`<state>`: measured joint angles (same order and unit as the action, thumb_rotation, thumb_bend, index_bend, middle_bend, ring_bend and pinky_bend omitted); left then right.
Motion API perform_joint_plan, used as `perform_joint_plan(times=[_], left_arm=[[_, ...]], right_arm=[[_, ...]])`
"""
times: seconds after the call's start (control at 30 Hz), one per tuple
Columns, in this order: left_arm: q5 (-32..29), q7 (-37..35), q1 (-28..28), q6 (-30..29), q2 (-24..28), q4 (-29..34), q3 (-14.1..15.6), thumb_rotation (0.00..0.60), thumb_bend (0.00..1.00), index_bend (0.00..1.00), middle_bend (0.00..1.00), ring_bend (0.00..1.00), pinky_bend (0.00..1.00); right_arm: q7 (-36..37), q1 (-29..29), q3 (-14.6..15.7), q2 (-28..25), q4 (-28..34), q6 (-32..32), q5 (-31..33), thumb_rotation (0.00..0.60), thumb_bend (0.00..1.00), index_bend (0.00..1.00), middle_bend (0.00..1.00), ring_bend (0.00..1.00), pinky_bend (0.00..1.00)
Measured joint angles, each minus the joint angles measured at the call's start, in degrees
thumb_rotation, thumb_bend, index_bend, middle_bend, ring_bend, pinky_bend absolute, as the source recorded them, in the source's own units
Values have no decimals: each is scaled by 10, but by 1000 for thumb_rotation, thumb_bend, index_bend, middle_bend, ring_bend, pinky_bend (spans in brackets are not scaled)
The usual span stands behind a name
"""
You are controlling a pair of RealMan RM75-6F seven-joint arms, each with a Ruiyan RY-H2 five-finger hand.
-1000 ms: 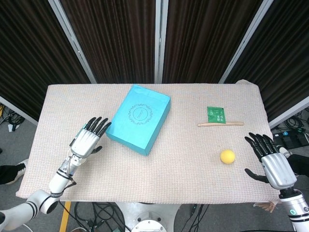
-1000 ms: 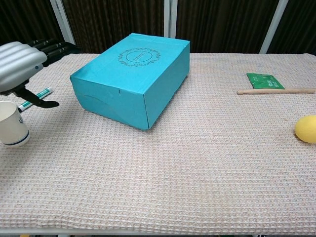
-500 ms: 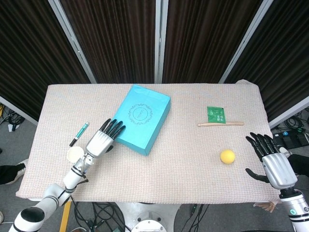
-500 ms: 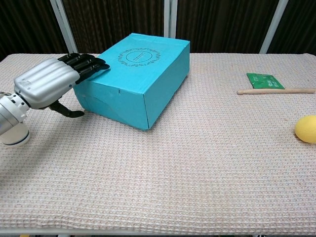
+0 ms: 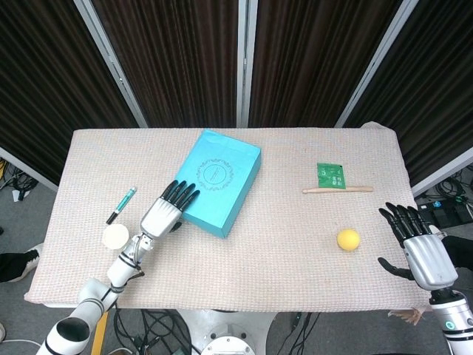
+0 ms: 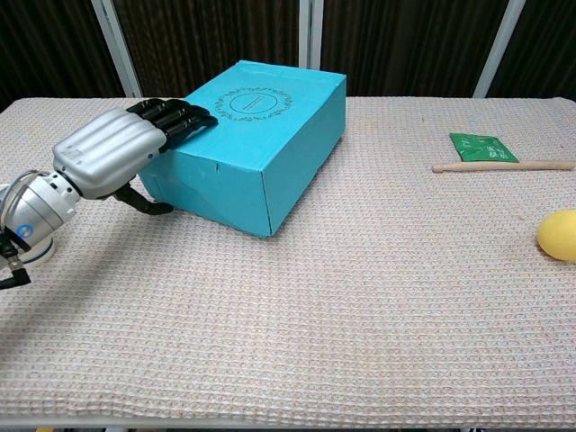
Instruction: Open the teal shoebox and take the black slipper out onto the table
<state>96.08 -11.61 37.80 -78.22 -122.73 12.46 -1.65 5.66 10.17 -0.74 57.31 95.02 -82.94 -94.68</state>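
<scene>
The teal shoebox (image 5: 216,182) (image 6: 247,139) lies closed on the table, left of centre, its lid with a round emblem facing up. My left hand (image 5: 164,213) (image 6: 121,151) is at the box's near left corner, fingers stretched over the lid's edge and thumb beside the box's side; it holds nothing. My right hand (image 5: 417,248) hovers open at the table's right front edge, fingers apart and empty. The black slipper is hidden; the box's inside cannot be seen.
A white paper cup (image 5: 115,236) and a green marker (image 5: 121,205) lie left of the left arm. A green packet (image 5: 331,175), a wooden stick (image 5: 337,190) and a yellow ball (image 5: 348,239) (image 6: 558,235) sit on the right half.
My left hand has moved right from beside the cup to the shoebox's near left corner, its fingers now over the lid's edge. The right hand has barely moved.
</scene>
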Motion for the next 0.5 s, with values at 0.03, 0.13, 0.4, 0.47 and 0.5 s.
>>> perform_joint_plan(times=[0.03, 0.13, 0.4, 0.47, 0.5], left_arm=[[-1, -2, 0, 0, 0, -1, 1, 600, 115, 48, 48, 23, 108], [-4, -12, 1, 2, -2, -5, 3, 600, 157, 70, 69, 24, 108], [-12, -49, -2, -9, -3, -12, 9, 600, 366, 142, 129, 71, 122], [-14, -59, -4, -15, -3, -14, 10, 600, 406, 149, 140, 77, 130], [-15, -63, -5, -17, -3, -15, 11, 600, 418, 153, 146, 90, 135]], right_arm=[[-1, 0, 0, 0, 1, 0, 0, 600, 85, 0, 23, 0, 15], [-3, 0, 0, 0, 2, 3, 2, 600, 85, 0, 23, 0, 15], [-9, 2, -1, -2, 7, 7, 5, 600, 85, 0, 23, 0, 15], [-10, 1, -1, -2, 9, 7, 5, 600, 85, 0, 23, 0, 15], [-10, 1, -1, -2, 9, 7, 5, 600, 84, 0, 23, 0, 15]])
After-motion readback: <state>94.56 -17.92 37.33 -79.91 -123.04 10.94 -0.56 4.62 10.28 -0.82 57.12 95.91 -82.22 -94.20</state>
